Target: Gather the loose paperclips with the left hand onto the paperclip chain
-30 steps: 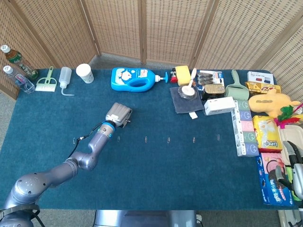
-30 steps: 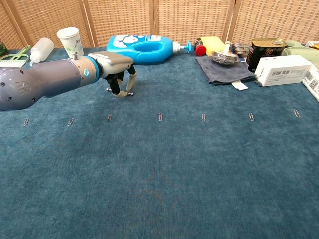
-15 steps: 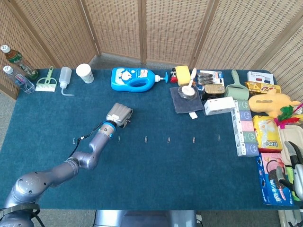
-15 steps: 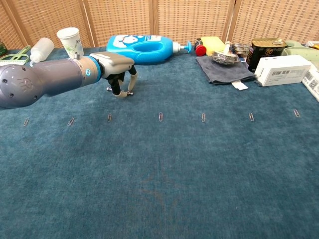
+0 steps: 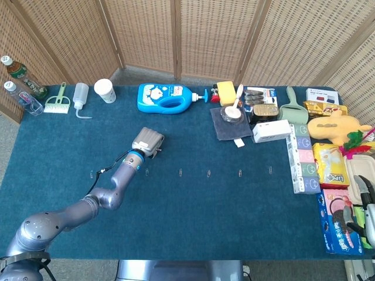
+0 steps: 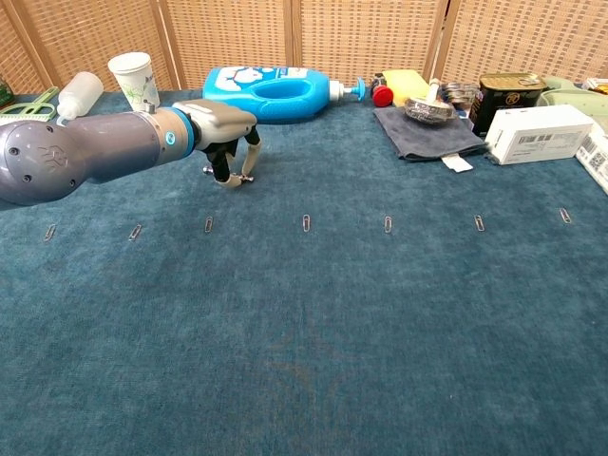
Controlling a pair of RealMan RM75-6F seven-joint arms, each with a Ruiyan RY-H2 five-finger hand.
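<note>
- In the head view, the left hand (image 5: 147,141) hung over the blue table (image 5: 193,222), knuckles up, at the end of a grey arm reaching in from the lower left corner. How far its fingers were apart could not be told from above.
- A row of loose paperclips lay on the cloth just in front of that hand: one paperclip (image 5: 92,174) well to its left, and others (image 5: 181,172) (image 5: 208,172) (image 5: 239,172) (image 5: 270,170) spaced out to its right. No joined chain could be told from single clips at this size.
- The right hand (image 5: 364,208) showed only partly at the right edge, over a pile of packets (image 5: 330,170); whether it held anything could not be told.
- Along the far edge stood a blue detergent bottle (image 5: 167,98), a paper cup (image 5: 105,90) and a white box (image 5: 272,130).
- In the chest view, the left hand (image 6: 226,142) was seen from the side, its fingers (image 6: 250,157) curled downward and spread a little, tips at or just above the cloth, with a small silver metal piece between them.
- The paperclips ran in a line nearer the camera than the hand: three (image 6: 49,232) (image 6: 135,231) (image 6: 209,224) to the left, and four more (image 6: 306,222) (image 6: 388,224) (image 6: 480,223) (image 6: 565,216) to the right, all apart from each other and from the fingers.
- Behind the hand lay the detergent bottle (image 6: 275,93), with a grey cloth (image 6: 426,133) to the right.
</note>
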